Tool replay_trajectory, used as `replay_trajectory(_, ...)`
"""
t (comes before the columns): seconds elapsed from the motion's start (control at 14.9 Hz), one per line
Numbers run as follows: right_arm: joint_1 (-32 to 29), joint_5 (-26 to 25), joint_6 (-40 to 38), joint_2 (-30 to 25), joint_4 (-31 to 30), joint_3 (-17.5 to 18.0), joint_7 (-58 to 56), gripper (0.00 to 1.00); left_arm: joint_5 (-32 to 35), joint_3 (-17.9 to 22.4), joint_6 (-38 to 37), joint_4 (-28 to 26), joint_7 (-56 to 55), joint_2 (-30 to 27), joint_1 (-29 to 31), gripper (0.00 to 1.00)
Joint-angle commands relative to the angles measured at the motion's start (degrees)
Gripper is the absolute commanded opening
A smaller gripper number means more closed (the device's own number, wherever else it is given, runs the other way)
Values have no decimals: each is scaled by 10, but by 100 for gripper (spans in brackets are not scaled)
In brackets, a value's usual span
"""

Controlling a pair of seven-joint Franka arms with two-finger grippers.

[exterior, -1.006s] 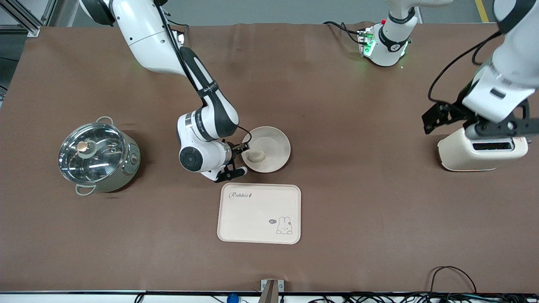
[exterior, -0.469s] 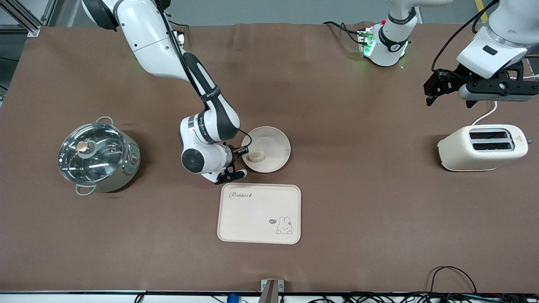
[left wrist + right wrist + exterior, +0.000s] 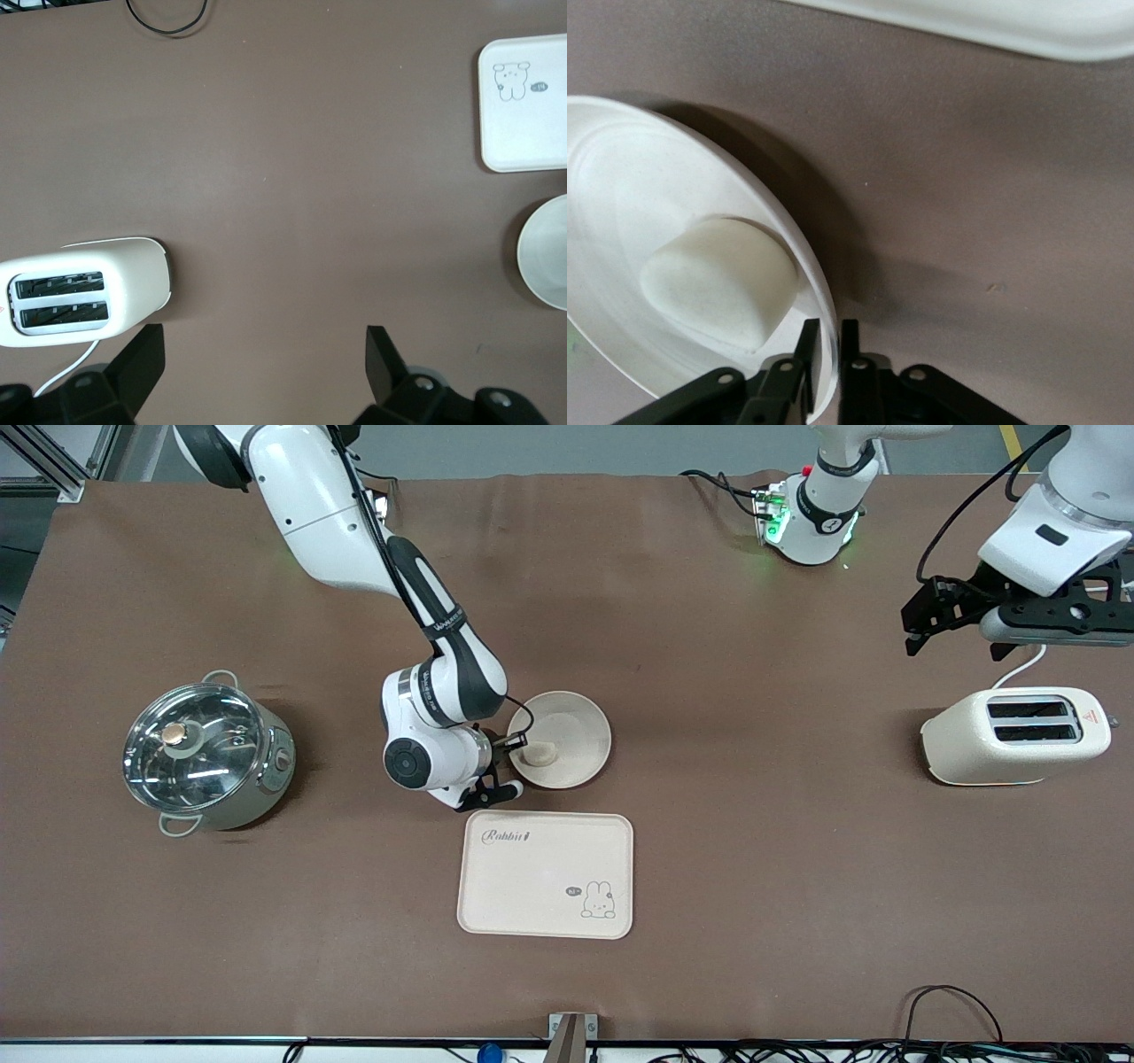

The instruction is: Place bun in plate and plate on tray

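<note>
Right hand pinches the plate rim, bun aboard, tray waiting empty.

Starting at the right arm's end, a lidded pot (image 3: pixel 205 755) stands idle on the surface. Next the right hand (image 3: pixel 504 763) sits at the plate's nine o'clock edge, its fingers (image 3: pixel 799 367) clamped together on the thin rim, one inside and one outside; that grip looks chosen to lift or drag the dish whole. The plate (image 3: pixel 580 731), round, shallow and cream-white, carries the bun (image 3: pixel 538 754), a small smooth pale lump lying just inside the rim beside the pinch. The tray (image 3: pixel 546 874), cream with a bunny drawing, lies bare at the plate's six o'clock. The toaster (image 3: pixel 1015 734) follows; over the surface by it the left hand (image 3: pixel 966 615) waits, fingers spread apart.
</note>
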Motion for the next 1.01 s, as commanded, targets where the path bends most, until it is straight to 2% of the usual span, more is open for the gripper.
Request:
replay_trajectory(0.0,3,14,2,-4,-4,0,-1,11,-12,-1,-16,26,5,12,8,100)
replay_trajectory(0.47,-5,13,-8,-8,-4,0,3,1,-11,-1,-17,31,8,13,8,100)
replay_trajectory(0.94,-32,15,-45,-32,5,-1,16,1,-11,-1,-17,29,12,13,9,100)
